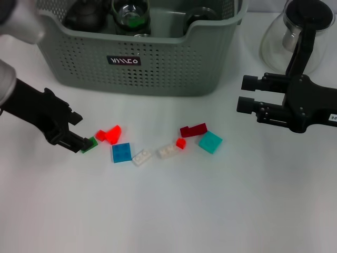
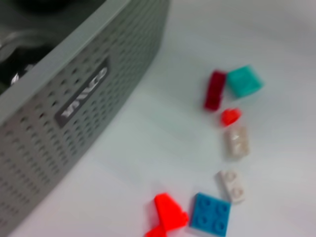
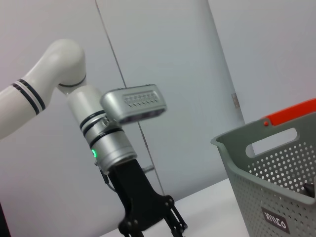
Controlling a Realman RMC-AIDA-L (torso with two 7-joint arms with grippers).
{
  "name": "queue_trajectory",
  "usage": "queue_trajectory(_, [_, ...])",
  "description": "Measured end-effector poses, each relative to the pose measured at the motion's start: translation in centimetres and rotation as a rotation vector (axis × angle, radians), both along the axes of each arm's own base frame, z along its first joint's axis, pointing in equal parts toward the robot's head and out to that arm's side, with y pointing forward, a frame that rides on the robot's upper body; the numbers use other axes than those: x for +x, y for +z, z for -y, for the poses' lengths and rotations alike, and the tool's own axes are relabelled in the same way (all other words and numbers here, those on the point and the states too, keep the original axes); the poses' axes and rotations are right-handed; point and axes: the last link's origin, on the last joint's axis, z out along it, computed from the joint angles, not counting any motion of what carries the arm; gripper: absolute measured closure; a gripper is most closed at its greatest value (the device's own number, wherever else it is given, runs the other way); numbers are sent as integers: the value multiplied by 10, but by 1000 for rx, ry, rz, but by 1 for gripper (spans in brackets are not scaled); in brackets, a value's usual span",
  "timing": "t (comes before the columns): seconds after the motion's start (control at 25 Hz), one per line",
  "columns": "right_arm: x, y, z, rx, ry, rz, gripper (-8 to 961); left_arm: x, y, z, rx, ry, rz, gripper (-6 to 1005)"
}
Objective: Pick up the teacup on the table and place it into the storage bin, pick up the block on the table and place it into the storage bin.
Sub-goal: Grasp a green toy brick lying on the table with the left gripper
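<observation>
Behind everything else on the white table [image 1: 221, 211] stands the storage bin [image 1: 158, 63], grey-green and perforated, its black label facing me; dark teaware already lies inside it, and I can make out separate pieces. Off the bin's right corner stands a glass teapot [image 1: 295, 37] with a black handle.

My right arm reaches in from the right, level and low, ending in my right gripper [image 1: 246, 94], which hangs in front of the teapot and to the right of the bin; its two black fingers are spread apart with nothing between them.

My left arm slants down from the left edge, well in front of the bin's left end. My left gripper [image 1: 80, 130] sits low at the table with its fingers parted, the lower tip above a small green block [image 1: 89, 144]; the block is not pinched.

In front of the bin, a loose row of bricks runs rightward from the green one: a bright red piece [image 1: 109, 134], a blue block [image 1: 121, 152], two white bricks [image 1: 141, 157] and [image 1: 168, 151], a tiny red stud [image 1: 180, 143], a dark red brick [image 1: 193, 129] and a teal block [image 1: 210, 142].
</observation>
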Motion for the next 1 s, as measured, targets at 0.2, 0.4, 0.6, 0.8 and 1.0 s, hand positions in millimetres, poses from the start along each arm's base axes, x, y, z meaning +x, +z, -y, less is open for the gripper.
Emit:
queue_trajectory(0.2, [1,1,0,4,-4,0,340,2,-24,-6,11,21,-139,329])
queue_trajectory(0.4, [1,1,-1,6,-6,1,339,2,-42,-10,11,-13,-236,330])
queue_trajectory(0.6, [1,1,0,7,-6,1,339,3,-57,-10,-12,-43,-273,330])
queue_trajectory(0.8, [1,1,-1,7,-6,1,339,2,-65,-10,-22,-64,-290,331])
queue_trajectory(1.0, [1,1,-1,6,-5,1,340,-2,-69,-12,-9,-55,-289,334])
